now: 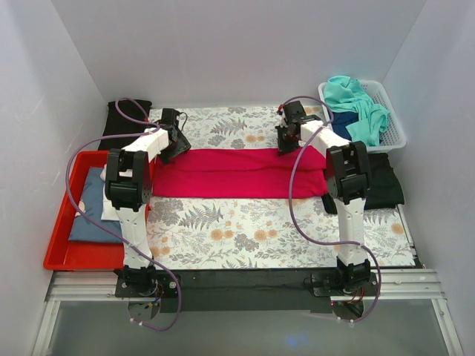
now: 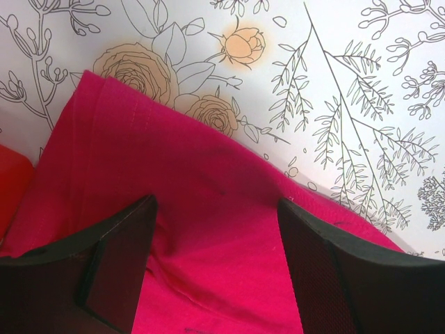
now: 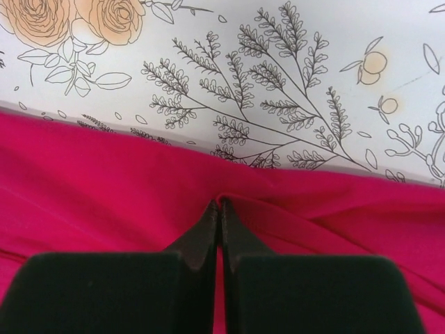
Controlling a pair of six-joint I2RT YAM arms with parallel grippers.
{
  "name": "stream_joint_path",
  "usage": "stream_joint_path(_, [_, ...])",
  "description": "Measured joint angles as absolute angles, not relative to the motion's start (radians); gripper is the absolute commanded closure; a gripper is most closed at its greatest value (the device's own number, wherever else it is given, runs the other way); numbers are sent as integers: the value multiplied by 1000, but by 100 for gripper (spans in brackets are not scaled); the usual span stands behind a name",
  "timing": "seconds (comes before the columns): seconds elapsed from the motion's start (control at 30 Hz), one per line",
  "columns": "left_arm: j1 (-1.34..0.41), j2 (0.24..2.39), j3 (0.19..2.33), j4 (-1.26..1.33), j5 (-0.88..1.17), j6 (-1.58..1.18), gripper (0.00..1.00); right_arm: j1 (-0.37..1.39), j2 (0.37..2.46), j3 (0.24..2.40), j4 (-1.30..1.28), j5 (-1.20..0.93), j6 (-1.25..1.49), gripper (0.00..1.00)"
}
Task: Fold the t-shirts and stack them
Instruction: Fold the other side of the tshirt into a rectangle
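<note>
While the red shirt (image 1: 237, 172) lies lengthwise across mid-frame, the left gripper (image 2: 215, 205) gapes over its left end and the right gripper (image 3: 220, 204) pinches its upper-right edge.

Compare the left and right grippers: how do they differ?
The left gripper is open, jaws wide apart over the red t-shirt; the right gripper is shut, apparently pinching it. The left is at the shirt's left end, the right at its right end. Both are at its far edge.
</note>
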State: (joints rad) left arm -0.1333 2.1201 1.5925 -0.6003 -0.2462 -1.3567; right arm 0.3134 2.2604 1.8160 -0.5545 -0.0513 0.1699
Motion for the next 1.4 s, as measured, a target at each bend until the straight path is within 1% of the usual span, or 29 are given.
stream_joint_path(0.27, [-133,2120,1592,-599,-248,-1356,31,327,2190,1734,-554,20,172,99])
stream_joint_path(0.4, [-133,2120,1592,-598,-251,-1355,31,337,2109,1673,-569,46,173,99])
stream_joint_path(0.6, [-133,2120,1592,-599,-255,-1353,31,364,1930,1557,-575,58,189,99])
stream_joint_path(0.8, [-133,2127,1604,-601,-265,-1350,31,421,1802,1374,-559,57,233,99])
stream_joint_path(1.1, [-133,2175,1671,-606,-281,-1341,31,542,1714,1123,-547,81,327,98])
stream_joint_path(1.13, [-133,2180,1678,-606,-281,-1341,31,546,1697,1109,-548,87,337,86])
stream_joint_path(1.17, [-133,2185,1686,-607,-281,-1340,31,550,1678,1099,-550,95,349,80])
stream_joint_path(1.2, [-133,2188,1692,-608,-281,-1339,31,550,1660,1096,-552,104,355,73])
stream_joint_path(1.23, [-133,2191,1697,-609,-281,-1338,31,550,1642,1095,-551,110,364,70])
stream_joint_path(1.33, [-133,2204,1717,-614,-281,-1333,32,550,1600,1095,-553,129,368,71])
stream_joint_path(1.4, [-133,2210,1725,-614,-281,-1330,31,550,1574,1095,-552,145,370,68])
